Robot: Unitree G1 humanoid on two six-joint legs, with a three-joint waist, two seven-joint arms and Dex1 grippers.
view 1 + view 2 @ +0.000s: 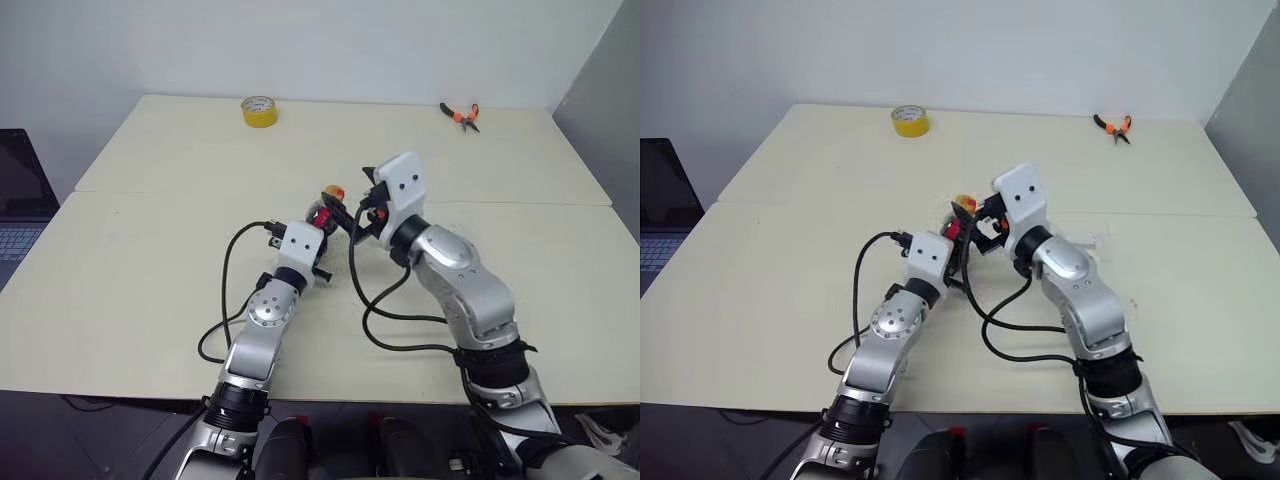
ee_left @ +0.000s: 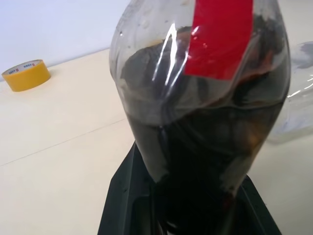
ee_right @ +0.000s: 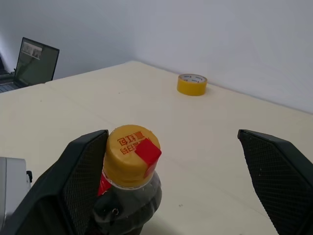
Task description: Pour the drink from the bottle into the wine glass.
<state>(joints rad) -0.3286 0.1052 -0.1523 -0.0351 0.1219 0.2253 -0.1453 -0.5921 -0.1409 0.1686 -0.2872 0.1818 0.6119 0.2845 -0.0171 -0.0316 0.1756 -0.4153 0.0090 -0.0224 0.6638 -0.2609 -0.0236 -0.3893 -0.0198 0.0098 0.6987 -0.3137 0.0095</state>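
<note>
- Over the surface (image 1: 150,260), our left pincer (image 1: 322,222) clamps the bottle (image 2: 205,112).
- Our right pincer (image 3: 166,186), spread wide, should centre on the yellow cap (image 3: 131,154) before closing.

A lab or workshop: bare cream tables (image 1: 150,290) against a plain white wall, yellow tape (image 1: 259,111), orange pliers (image 1: 461,115), a laptop (image 1: 20,200) at left.

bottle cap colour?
Yellow cap with red print and a red sticker; clearest in the right wrist view.

Open table (image 1: 150,260) but for a clear glass close by on the right — tape roll (image 1: 259,111), pliers (image 1: 460,115) far off
</note>
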